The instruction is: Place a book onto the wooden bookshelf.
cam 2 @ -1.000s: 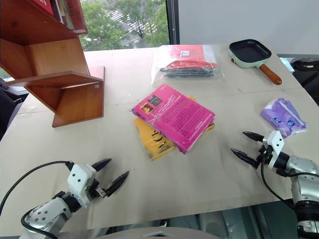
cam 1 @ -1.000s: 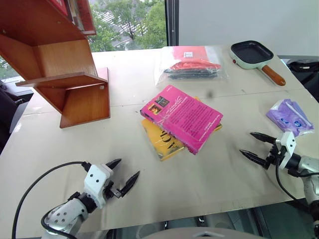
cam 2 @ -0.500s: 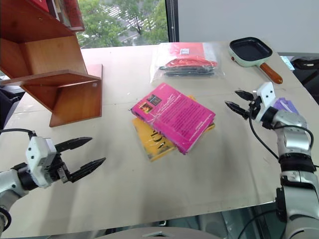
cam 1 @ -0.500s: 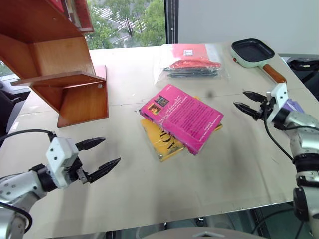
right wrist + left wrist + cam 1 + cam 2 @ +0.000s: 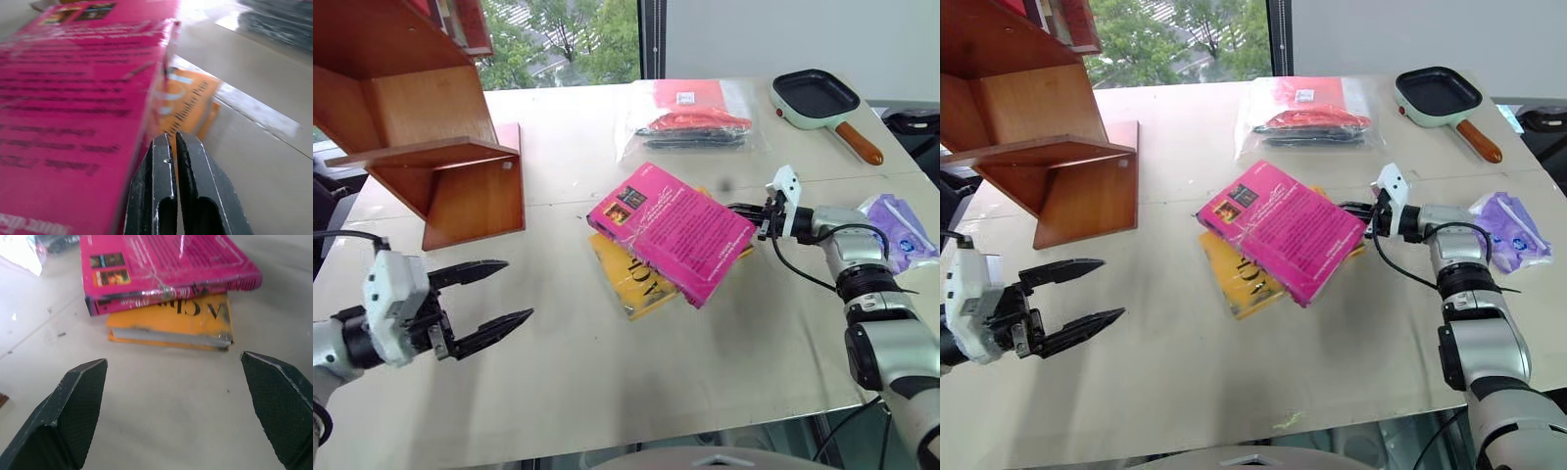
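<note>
The magenta-pink book (image 5: pixel 674 230) lies at the middle of the table, on top of a yellow book (image 5: pixel 626 279). My right gripper (image 5: pixel 742 210) is shut, and its fingertips (image 5: pixel 168 139) sit against the pink book's right edge, just over the yellow book. Nothing shows between them. To the left, near the table's front, my left gripper (image 5: pixel 519 290) hangs open and empty. It points toward the books (image 5: pixel 166 279) from a distance. The wooden bookshelf (image 5: pixel 421 127) stands at the far left of the table.
A clear plastic bag (image 5: pixel 690 122) with red and black items lies behind the books. A green frying pan (image 5: pixel 815 98) sits at the far right corner. A purple packet (image 5: pixel 901 227) lies by the right edge, just past my right arm.
My right gripper has swung left and forward to the pink book's edge, and its fingers have shut. My left gripper has risen and moved left, still open.
</note>
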### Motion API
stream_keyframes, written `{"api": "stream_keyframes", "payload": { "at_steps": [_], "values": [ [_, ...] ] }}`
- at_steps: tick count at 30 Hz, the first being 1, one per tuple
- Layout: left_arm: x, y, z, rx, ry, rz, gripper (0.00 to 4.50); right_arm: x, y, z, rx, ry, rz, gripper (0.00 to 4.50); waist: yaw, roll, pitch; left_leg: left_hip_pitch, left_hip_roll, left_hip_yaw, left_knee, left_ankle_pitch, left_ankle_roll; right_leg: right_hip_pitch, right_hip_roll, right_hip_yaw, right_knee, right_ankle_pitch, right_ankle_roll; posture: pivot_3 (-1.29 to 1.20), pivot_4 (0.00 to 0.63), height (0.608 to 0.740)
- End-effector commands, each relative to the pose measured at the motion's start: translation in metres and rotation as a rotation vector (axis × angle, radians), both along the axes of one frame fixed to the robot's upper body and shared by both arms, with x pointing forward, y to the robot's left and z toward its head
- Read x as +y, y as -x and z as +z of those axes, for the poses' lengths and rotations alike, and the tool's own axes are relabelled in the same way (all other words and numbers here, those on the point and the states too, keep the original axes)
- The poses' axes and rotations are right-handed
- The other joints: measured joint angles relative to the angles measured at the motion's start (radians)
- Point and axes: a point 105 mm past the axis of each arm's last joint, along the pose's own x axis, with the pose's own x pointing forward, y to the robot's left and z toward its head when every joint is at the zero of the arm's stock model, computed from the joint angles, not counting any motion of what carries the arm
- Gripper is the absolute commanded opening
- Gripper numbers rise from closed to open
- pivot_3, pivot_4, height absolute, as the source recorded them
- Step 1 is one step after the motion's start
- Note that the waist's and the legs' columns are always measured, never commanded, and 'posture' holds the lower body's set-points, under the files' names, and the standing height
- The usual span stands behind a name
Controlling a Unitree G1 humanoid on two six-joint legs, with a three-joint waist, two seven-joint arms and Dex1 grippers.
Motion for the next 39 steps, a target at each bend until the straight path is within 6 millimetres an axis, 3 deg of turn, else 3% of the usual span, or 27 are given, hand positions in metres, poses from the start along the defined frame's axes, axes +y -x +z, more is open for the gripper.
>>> {"api": "stream_keyframes", "payload": {
  "at_steps": [1, 9, 16, 28, 39],
  "values": [
    [0.003, 0.002, 0.022, -0.073, 0.026, 0.001, 4.5, 0.017, 0.009, 0.015, -0.042, -0.043, 0.09, 0.02, 0.0, 0.0, 0.0, 0.0, 0.0, -0.001, 0.0, 0.0, 0.0, 0.0, 0.0, -0.001, 0.001, 0.0, 0.0, 0.0, 0.15, 0.735],
    [0.01, 0.0, 0.024, -0.072, 0.012, 0.011, 4.5, 0.049, 0.029, 0.01, -0.048, -0.026, 0.2, 0.02, 0.0, 0.0, 0.0, 0.001, 0.0, -0.001, 0.0, 0.001, -0.002, 0.0, 0.0, -0.001, 0.002, 0.001, -0.001, 0.0, 0.15, 0.735],
    [0.007, -0.002, 0.02, -0.061, 0.02, 0.013, 4.5, 0.064, 0.035, 0.009, -0.048, -0.025, 0.236, 0.02, -0.001, 0.0, 0.0, 0.001, 0.0, -0.001, 0.0, 0.001, -0.003, 0.0, 0.0, -0.001, 0.002, 0.001, -0.001, 0.0, 0.15, 0.735],
    [0.005, 0.004, 0.012, -0.033, 0.017, 0.017, 4.5, 0.076, 0.037, 0.01, -0.052, -0.042, 0.261, 0.02, -0.001, 0.0, 0.0, 0.001, 0.0, -0.001, 0.0, 0.002, -0.004, 0.0, 0.001, -0.001, 0.002, 0.001, -0.001, 0.0, 0.15, 0.735],
    [0.015, 0.012, 0.003, 0.008, -0.019, 0.051, 4.5, 0.086, 0.038, 0.01, -0.058, -0.071, 0.269, 0.02, -0.002, 0.0, 0.0, 0.001, 0.0, -0.001, 0.0, 0.002, -0.004, 0.0, 0.001, -0.001, 0.002, 0.001, -0.001, 0.0, 0.15, 0.735]
  ]
}}
